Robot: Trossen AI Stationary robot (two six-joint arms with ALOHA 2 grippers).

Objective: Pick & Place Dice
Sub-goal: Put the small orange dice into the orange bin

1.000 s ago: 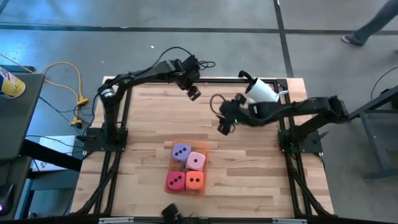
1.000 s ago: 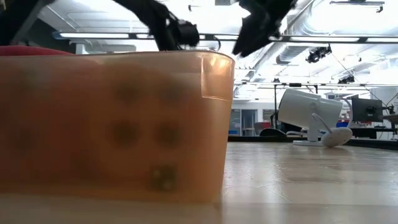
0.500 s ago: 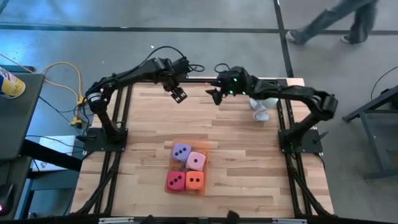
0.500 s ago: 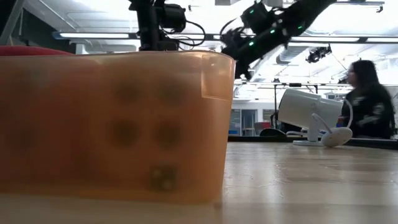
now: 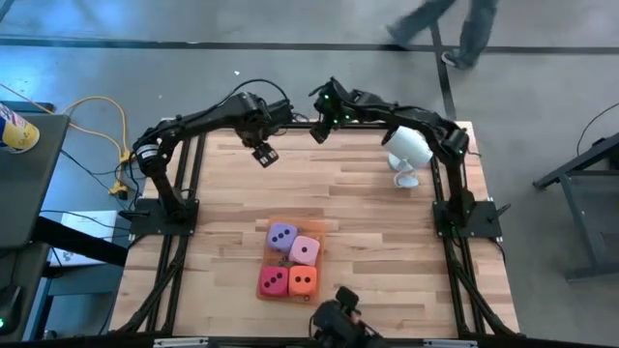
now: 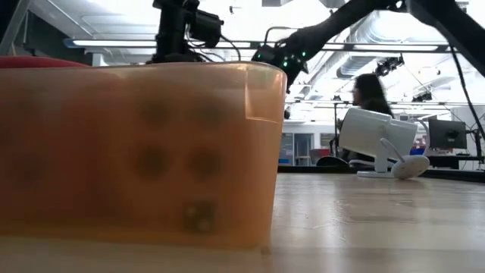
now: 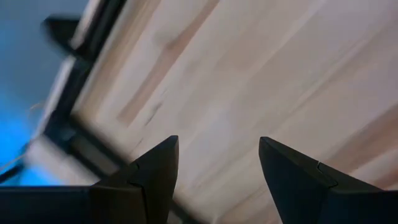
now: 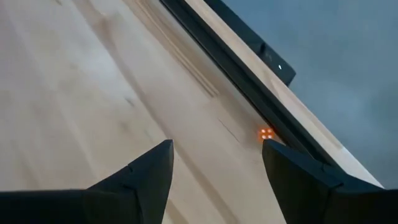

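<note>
Four dice sit together in a translucent orange bin (image 5: 318, 235) near the table's front middle: purple (image 5: 281, 235), pink (image 5: 305, 250), red (image 5: 273, 280) and orange (image 5: 303, 280). In the low view the orange bin's wall, with dark pips (image 6: 144, 152) showing through, fills the near left, blurred. My left gripper (image 5: 263, 155) hangs open over bare wood at the far left-centre, well away from the dice; its wrist view shows nothing between the fingers (image 7: 217, 143). My right gripper (image 5: 317, 132) hangs open above the table's far edge, empty (image 8: 217, 144).
A white camera (image 5: 406, 147) stands at the far right of the table (image 5: 387, 222), also seen in the low view as the white camera (image 6: 379, 140). A dark device (image 5: 338, 317) sits at the front edge. A person (image 5: 445, 24) walks on the floor beyond the far edge.
My right gripper has swung from over the table's middle right toward the far edge and to the left, ending above that edge beside my left arm. My left gripper has drifted toward the table's left and tipped more downward. Both stay open. The dice have not moved.
</note>
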